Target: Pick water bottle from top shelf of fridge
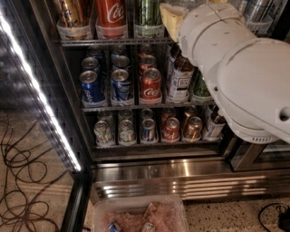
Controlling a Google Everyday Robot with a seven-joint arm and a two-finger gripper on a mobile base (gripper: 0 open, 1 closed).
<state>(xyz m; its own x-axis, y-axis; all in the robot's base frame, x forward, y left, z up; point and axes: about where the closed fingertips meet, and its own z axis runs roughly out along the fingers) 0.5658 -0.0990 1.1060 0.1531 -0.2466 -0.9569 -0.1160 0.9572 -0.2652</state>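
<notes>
The fridge (181,176) stands open in front of me, with wire racks inside. The top shelf (113,41) carries a gold can (72,13), a red Coca-Cola can (110,13) and a green can (147,13) in clear holders. My white arm (235,68) reaches in from the right and covers the right part of that shelf. My gripper (170,18) shows as a pale yellow piece at the arm's tip, just right of the green can at top-shelf height. I cannot make out the water bottle; the arm hides that spot. A grey ribbed item (258,13) sits in a holder at the top right, cut off by the frame edge.
The middle rack holds blue cans (90,86), a red can (151,84) and a brown-drink bottle (181,77). The lowest rack holds several short cans (147,129). The door's light strip (41,99) runs along the left. Cables (18,181) lie on the floor. A clear bin (140,217) stands below.
</notes>
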